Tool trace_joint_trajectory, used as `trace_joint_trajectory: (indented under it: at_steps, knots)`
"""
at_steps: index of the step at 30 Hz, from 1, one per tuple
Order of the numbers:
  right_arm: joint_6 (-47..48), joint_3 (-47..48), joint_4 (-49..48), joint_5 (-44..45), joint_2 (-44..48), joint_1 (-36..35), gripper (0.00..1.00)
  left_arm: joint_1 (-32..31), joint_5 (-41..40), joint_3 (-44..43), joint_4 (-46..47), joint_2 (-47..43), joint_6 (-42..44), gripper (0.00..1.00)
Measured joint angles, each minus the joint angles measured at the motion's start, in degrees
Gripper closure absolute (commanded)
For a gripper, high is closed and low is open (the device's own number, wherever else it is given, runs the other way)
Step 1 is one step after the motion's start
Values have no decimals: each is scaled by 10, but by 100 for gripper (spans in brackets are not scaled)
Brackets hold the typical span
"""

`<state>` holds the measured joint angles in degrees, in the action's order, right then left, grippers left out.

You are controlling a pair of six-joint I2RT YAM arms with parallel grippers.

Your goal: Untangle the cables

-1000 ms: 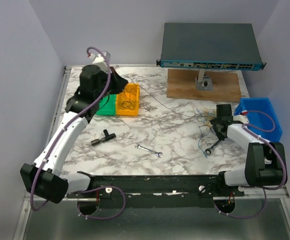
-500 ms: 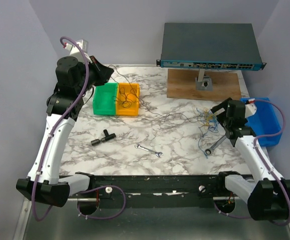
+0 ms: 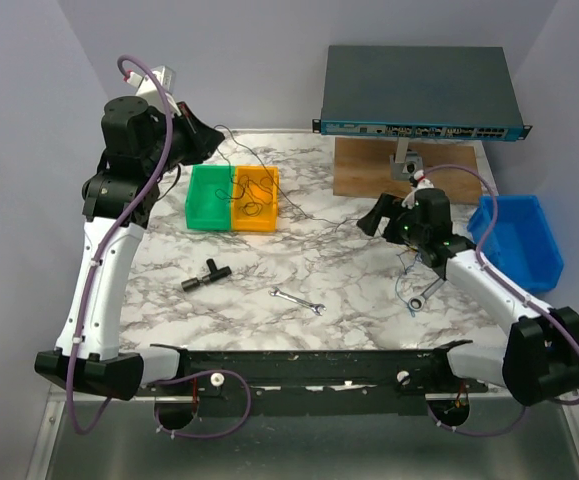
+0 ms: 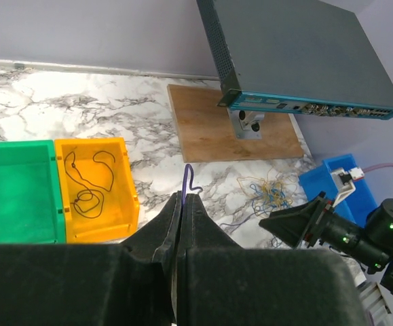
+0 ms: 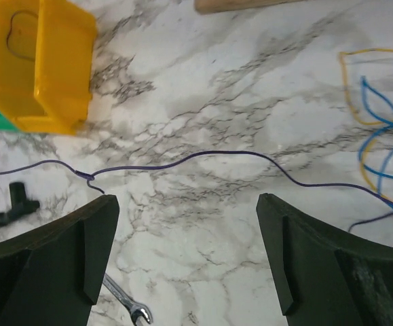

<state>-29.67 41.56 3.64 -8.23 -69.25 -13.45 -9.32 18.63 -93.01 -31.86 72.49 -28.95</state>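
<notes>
**Left gripper pinches a purple cable while the right gripper hangs wide above it**

The left gripper (image 4: 184, 198) is raised over the far left corner of the bench (image 3: 349, 290). Its jaws are pressed together on a thin purple cable (image 5: 203, 155), which arches up from the fingertips. From there the purple cable runs rightward over the marble top and past the orange bin (image 3: 259, 222). It heads toward the tangle (image 4: 267, 190) of blue and yellow cables lying near the blue bin (image 3: 519, 240).

The right gripper (image 5: 186, 201) hovers over the middle stretch of the purple cable with its jaws far apart, holding nothing. In its wrist view a small kink or knot shows in the cable close to one finger.

A dark cable (image 4: 84, 193) lies looped inside the orange bin, which sits against the green bin (image 3: 209, 200). A wrench (image 3: 297, 301) and a black T-shaped fitting (image 3: 204, 273) lie apart on the near half of the bench. A second wrench (image 3: 424, 295) lies just on the near side of the tangle. At the far right, a network switch (image 3: 419, 90) stands raised on a post above a wooden board (image 3: 369, 175).
</notes>
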Motion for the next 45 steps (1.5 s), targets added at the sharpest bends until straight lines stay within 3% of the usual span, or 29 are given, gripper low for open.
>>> trace_joint_trajectory:
  at_steps: [4,11,20,23,24,26,30,34,36,40,45]
  knots:
    - [7,9,-25,-4,-43,-27,3,8,1,-22,-20,4,7,100]
    - [-16,17,-65,-5,-81,-30,22,26,4,-30,-39,5,16,100]
    - [31,72,-68,8,-150,-43,31,52,19,-30,-43,5,17,100]
    - [42,77,-67,22,-177,-43,48,59,26,-30,-43,5,17,100]
    - [43,81,-66,26,-187,-43,63,64,31,-30,-43,5,17,100]
    - [49,86,-65,35,-202,-43,80,72,36,-30,-43,5,16,100]
    - [40,88,-64,49,-217,-43,89,96,51,-30,-43,5,15,100]
    - [28,88,-59,75,-223,-43,86,128,60,-29,-43,5,14,100]
    - [22,87,-56,91,-223,-43,76,137,64,-27,-43,5,13,100]
    - [13,77,-55,106,-209,-43,47,141,70,-23,-42,7,13,100]
    - [12,70,-55,105,-168,-43,40,145,71,-23,-43,24,15,100]
